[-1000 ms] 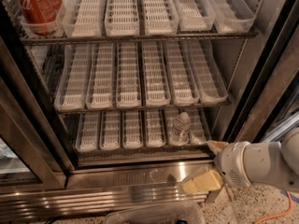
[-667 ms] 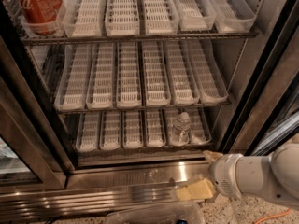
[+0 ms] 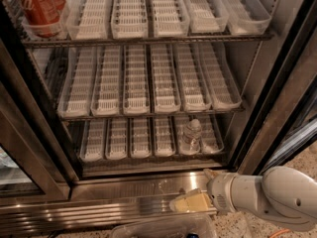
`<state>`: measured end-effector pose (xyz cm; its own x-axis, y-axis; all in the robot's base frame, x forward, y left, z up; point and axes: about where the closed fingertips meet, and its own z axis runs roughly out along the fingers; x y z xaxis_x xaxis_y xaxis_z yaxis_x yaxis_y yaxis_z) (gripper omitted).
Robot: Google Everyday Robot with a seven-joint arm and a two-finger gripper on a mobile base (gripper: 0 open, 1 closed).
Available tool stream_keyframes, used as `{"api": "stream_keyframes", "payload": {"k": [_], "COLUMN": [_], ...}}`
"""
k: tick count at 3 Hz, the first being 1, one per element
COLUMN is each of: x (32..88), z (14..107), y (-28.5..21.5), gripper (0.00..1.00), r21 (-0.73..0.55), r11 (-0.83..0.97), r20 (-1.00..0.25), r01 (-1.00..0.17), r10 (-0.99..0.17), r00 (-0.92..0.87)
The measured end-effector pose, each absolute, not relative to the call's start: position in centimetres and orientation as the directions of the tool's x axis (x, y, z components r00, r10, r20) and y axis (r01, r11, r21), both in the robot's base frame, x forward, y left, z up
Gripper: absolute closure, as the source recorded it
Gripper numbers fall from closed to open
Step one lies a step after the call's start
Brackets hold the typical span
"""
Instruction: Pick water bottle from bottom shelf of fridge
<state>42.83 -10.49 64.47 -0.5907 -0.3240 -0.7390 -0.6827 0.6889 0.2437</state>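
**Bottle not yet picked: claw moves low outside the cooler**

The fridge [image 3: 277, 108] stands open, and the task looks to be in its approach stage. No grasp has been made, so the reach into the cooler, the closing on the bottle and the lift out are all left to do.

The top rack [image 3: 148, 38] carries clear slotted lane trays. The far-left tray holds red cola cans [image 3: 39, 6]; the other trays in view hold nothing. The middle rack [image 3: 148, 114] has the same trays, all without contents as far as the view shows.

The bottom shelf [image 3: 124, 161] holds six clear lane trays behind a broad brushed-steel sill [image 3: 124, 187]. Only one of them is occupied. The water bottle [image 3: 192, 133] stands upright in the fifth lane from the left, second from the right, toward the near end of its tray. It touches nothing but that tray.

The robot's white arm [image 3: 277, 197] comes in from the lower right. Its claw [image 3: 198, 189] sits over the steel sill, nearer than the bottle, lower, and a little to the bottle's right. The claw is released and grips nothing, with its pale fingers [image 3: 190, 202] spread and pointing left along the sill. It is well apart from the bottle.

A clear plastic object [image 3: 158, 227] lies at the near edge; I cannot tell what it is.
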Motion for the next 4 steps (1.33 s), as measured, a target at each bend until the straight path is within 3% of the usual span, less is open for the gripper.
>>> {"api": "stream_keyframes", "payload": {"k": [2, 4], "x": [44.8, 46.9], "z": [62.1, 60.7], "y": [-10.5, -10.3], "gripper": [0.00, 0.00], "r21": [0.261, 0.309], "r11": [0.716, 0.744], "r20": [-0.742, -0.788], "r01": [-0.648, -0.593], "r10": [-0.280, -0.150], "r00": [-0.609, -0.598]}}
